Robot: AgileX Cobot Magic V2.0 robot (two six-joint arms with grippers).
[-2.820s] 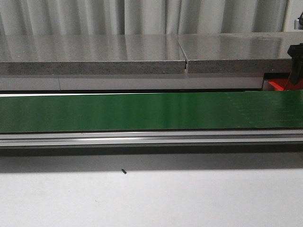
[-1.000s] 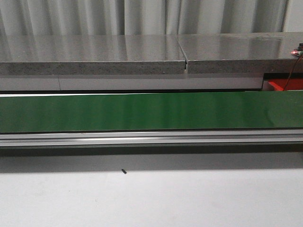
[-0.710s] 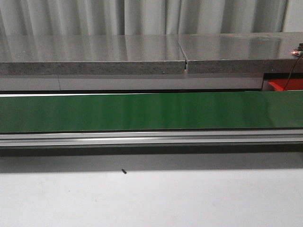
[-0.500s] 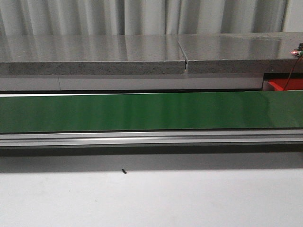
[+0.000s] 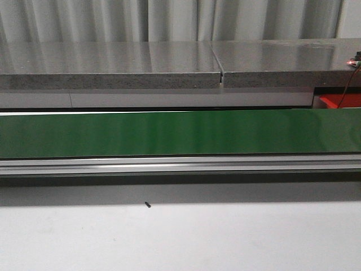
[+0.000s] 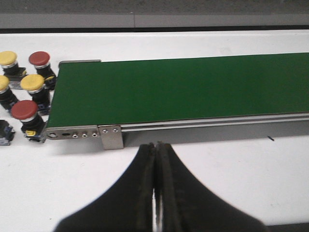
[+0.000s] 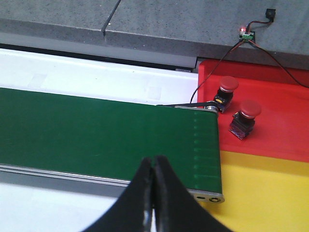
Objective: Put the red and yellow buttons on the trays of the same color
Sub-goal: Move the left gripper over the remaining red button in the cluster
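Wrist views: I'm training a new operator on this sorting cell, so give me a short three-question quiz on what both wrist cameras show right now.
1. True or false: the green conveyor belt has a button riding on it.
2. How many red buttons sit on the red tray?
3. Multiple choice: the yellow tray holds A) two yellow buttons, B) one red button, C) no button in the part that is in view.

Key
1. False; the belt is bare in both wrist views.
2. Two: one red button by the belt's end, another red button beside it.
3. C. The left gripper and right gripper are both shut and empty.
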